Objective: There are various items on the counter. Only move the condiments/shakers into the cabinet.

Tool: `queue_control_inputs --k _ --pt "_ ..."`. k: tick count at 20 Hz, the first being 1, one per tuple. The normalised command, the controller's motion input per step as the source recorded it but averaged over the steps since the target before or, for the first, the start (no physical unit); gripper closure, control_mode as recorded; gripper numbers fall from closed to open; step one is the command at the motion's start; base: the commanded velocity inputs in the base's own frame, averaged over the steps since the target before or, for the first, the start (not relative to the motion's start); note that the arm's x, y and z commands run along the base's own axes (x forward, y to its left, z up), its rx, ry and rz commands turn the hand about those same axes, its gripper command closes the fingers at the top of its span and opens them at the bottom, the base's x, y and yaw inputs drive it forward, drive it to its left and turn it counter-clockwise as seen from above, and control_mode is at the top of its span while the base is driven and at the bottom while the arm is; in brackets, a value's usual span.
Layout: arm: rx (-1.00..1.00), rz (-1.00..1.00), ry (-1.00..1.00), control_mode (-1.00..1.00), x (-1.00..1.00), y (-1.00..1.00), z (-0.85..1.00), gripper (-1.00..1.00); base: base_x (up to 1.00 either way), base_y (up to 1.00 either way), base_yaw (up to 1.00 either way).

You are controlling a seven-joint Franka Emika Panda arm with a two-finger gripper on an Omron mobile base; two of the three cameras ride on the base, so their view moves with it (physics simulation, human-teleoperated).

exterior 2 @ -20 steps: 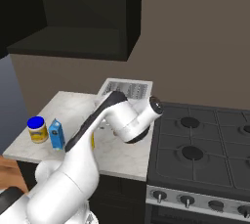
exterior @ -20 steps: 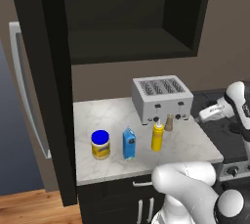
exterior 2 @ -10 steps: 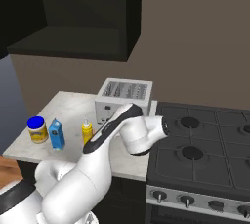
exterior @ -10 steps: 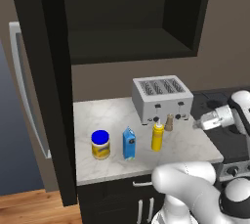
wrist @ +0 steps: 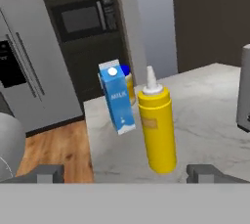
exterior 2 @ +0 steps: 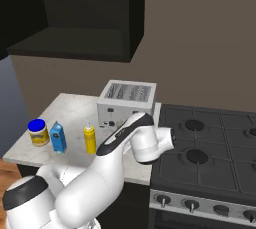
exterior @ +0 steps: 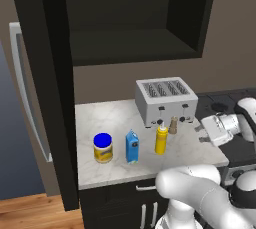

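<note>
On the marble counter [exterior: 115,118] stand a tall yellow squeeze bottle [exterior: 161,140], a small tan shaker [exterior: 173,125] just right of it, a blue-lidded jar [exterior: 103,148] and a blue carton [exterior: 132,147]. Above them the dark cabinet [exterior: 135,18] stands open. My gripper [exterior: 201,133] hovers low over the counter's right end, to the right of the bottle, and points at it. In the hand view the gripper [wrist: 126,174] is open with nothing between its fingers. The bottle [wrist: 157,125] stands close ahead, the carton [wrist: 116,98] behind it, and the jar [wrist: 128,78] peeks past the carton.
A silver toaster [exterior: 165,100] sits at the back of the counter, right behind the shaker and bottle. A black stove [exterior 2: 210,148] adjoins the counter on the right. A tall dark panel [exterior: 50,98] bounds it on the left, with a steel fridge [wrist: 34,71] beyond.
The hand has come down toward the counter's right end, staying right of the yellow bottle. Its jaws stay wide. The items have not moved.
</note>
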Motion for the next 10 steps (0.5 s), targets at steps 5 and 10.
queue_control_inputs --k 5,10 --pt "0.01 0.12 -0.19 -1.00 0.00 0.00 -0.13 -1.00 0.00 0.00 0.00" --pt "-0.02 0.00 0.00 -1.00 0.02 0.09 0.00 -1.00 0.00 0.00 0.00"
